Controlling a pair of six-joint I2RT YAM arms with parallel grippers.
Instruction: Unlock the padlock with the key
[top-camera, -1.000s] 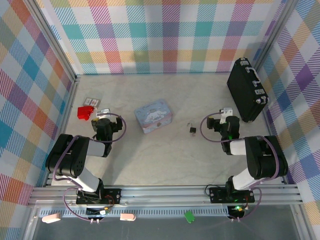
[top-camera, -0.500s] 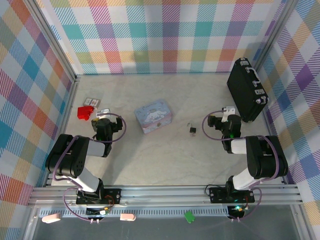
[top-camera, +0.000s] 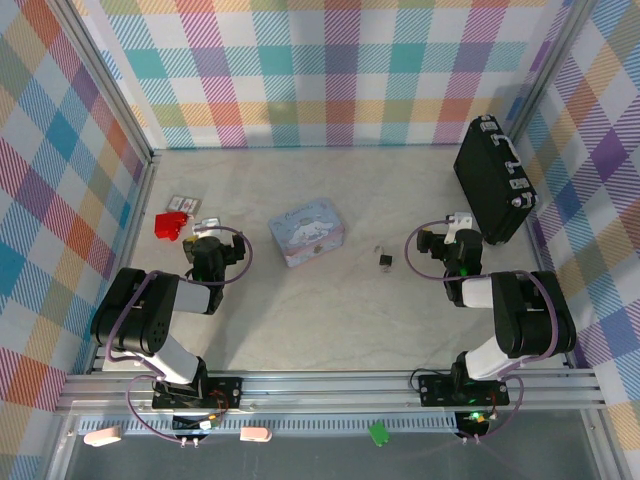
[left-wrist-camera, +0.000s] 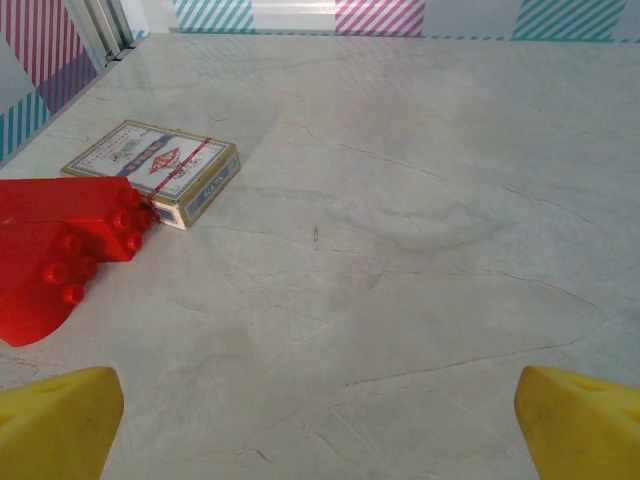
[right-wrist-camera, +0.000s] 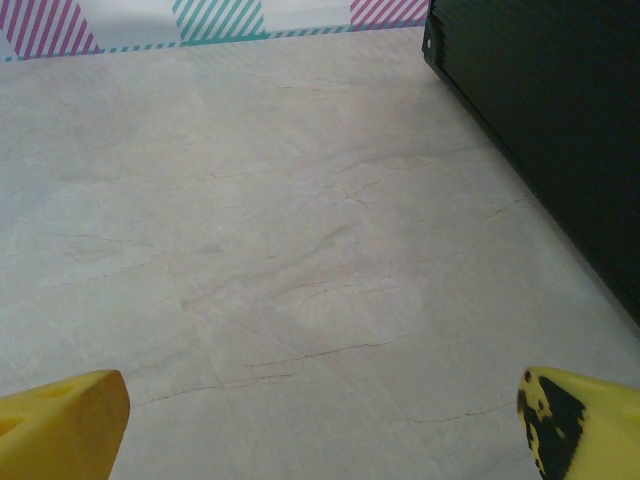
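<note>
my left pincer (left-wrist-camera: 320, 425) and right pincer (right-wrist-camera: 322, 425) both stand wide, holding nothing, low over the marble table (top-camera: 330, 310). the tiny black padlock (top-camera: 385, 261) lies between them, right of the pastel tin (top-camera: 307, 231). a grey sliver just beside it may be the key (top-camera: 379, 248).

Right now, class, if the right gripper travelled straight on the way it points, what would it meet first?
The right gripper would probably cross only bare table to the far wall. The black case sits just right of that line; the right-hand finger might brush it, depth unclear.
</note>
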